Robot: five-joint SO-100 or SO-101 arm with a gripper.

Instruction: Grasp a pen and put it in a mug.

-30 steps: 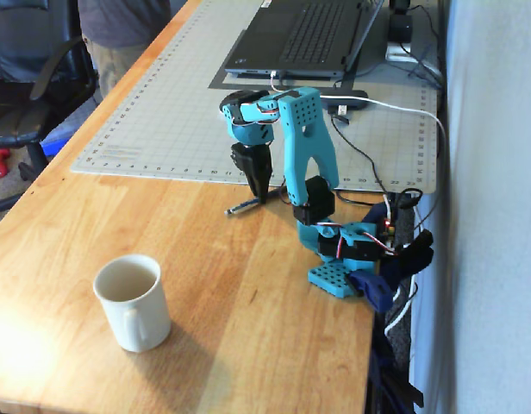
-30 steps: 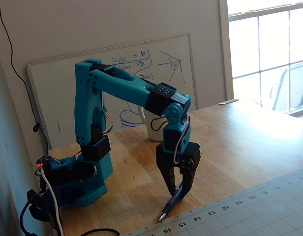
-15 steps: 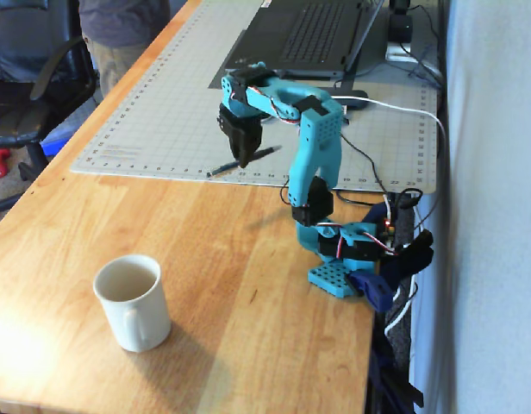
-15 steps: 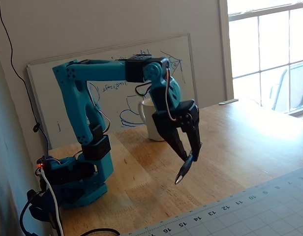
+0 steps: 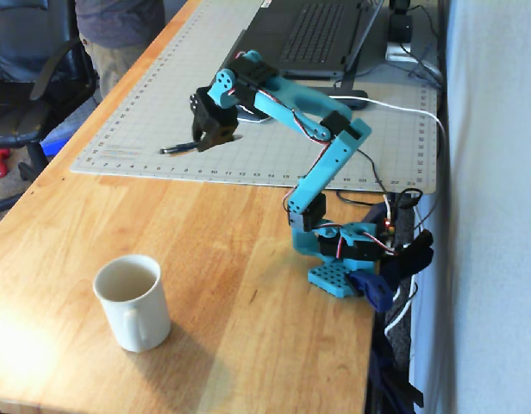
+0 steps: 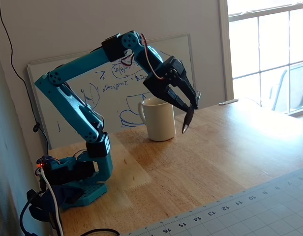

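Table (image 5: pixel 93 216) of pale wood, partly under a gridded cutting mat (image 5: pixel 145 112), laptop (image 5: pixel 317 34) at the far end. Blue arm (image 5: pixel 321 164) bolted near one edge, stretched out over the mat. White mug (image 5: pixel 132 302) upright on bare wood, well apart from the mat, empty as far as can be seen. Gripper (image 6: pixel 189 118) closed on the pen (image 6: pixel 189 118), which hangs tip-down, clear of the table in one fixed view; in the other, the pen (image 5: pixel 181 147) sticks out sideways from the gripper (image 5: pixel 215 138), well above the mat. Grasp apparently done, lift under way. Left to do: carry to the mug, lower inside, release.
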